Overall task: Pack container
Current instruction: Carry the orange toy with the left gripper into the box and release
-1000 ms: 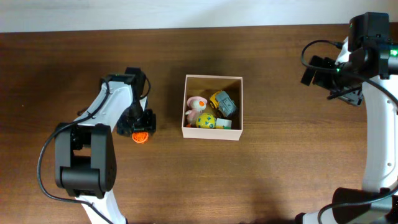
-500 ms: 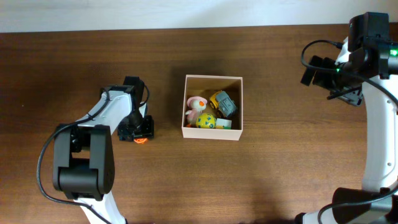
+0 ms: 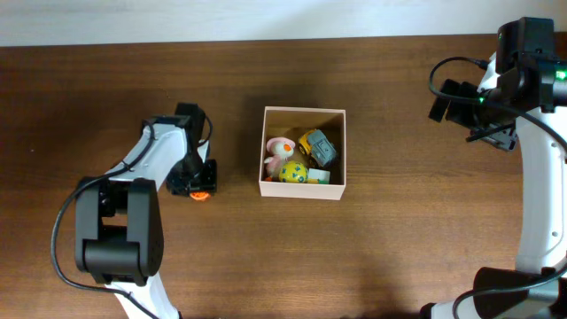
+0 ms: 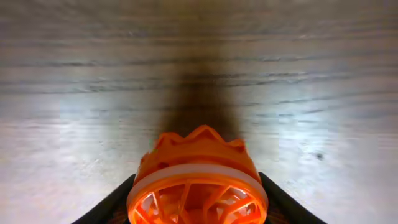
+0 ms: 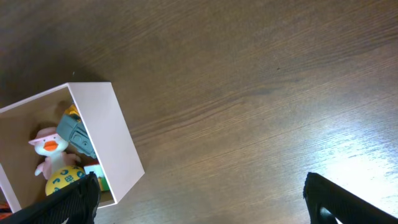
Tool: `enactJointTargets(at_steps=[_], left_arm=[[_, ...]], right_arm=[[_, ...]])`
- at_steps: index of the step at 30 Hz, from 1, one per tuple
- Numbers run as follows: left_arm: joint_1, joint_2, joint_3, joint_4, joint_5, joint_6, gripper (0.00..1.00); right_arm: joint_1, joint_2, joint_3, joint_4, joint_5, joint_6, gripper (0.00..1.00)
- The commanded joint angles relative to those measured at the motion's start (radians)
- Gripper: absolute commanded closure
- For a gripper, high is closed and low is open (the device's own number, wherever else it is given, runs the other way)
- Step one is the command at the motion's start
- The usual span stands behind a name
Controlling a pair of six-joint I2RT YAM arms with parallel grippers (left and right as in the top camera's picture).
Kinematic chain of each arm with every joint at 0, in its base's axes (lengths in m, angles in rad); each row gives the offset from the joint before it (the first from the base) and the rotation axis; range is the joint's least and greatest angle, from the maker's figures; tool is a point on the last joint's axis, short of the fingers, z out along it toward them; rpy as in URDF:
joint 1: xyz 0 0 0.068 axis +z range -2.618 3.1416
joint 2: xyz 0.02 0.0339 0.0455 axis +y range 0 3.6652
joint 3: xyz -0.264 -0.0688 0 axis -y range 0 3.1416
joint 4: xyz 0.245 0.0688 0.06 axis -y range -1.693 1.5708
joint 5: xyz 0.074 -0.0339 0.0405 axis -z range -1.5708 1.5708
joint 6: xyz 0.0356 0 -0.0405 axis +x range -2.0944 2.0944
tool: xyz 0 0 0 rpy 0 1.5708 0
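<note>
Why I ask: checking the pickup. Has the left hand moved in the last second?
Yes: overhead, the left hand dipped slightly and closed on the toy, covering more of the orange plastic.

Dark wood-grain table (image 3: pixel 372 257), pale strip (image 3: pixel 266 18) along its far edge.

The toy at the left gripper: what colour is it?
Orange toy with a pale ring, shown best in the left wrist view.

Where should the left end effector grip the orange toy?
Probably across the white-banded rim of the orange toy, coming straight down from above: it is round, lies clear of the container, and the left end effector has a finger either side of that rim.
</note>
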Motion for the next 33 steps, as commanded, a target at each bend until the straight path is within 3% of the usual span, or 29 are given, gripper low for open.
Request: enactJointTargets(at_steps=[1,8,14,21,27,31,33], left_arm=[[-0.001,-0.066,0.094,-0.043,0.012,0.013,0.53],[-0.072,-0.177,0.371,-0.158,0.139,0.013,0.53],[-0.227,-0.221,0.446,-0.031,0.164,0.012,0.53],[-0.381,-0.095,0.442,0.058,0.068,0.012,0.62],[-0.415,0.056,0.442,0.127,0.060,0.011,0.63],[-0.415,0.126,0.442,0.167,0.063,0.012,0.55],[-0.415,0.135,0.442,0.171,0.063,0.021,0.42]], right_arm=[[-0.005,-0.005,0.012,-0.002,-0.008,0.010,0.01],[-0.005,-0.005,0.012,-0.002,-0.008,0.010,0.01],[-0.005,-0.005,0.012,-0.002,-0.008,0.010,0.01],[-0.005,-0.005,0.012,-0.002,-0.008,0.010,0.01],[-0.005,-0.005,0.012,-0.002,-0.008,0.010,0.01],[-0.005,-0.005,0.012,-0.002,-0.008,0.010,0.01],[-0.005,-0.005,0.012,-0.002,-0.008,0.010,0.01]])
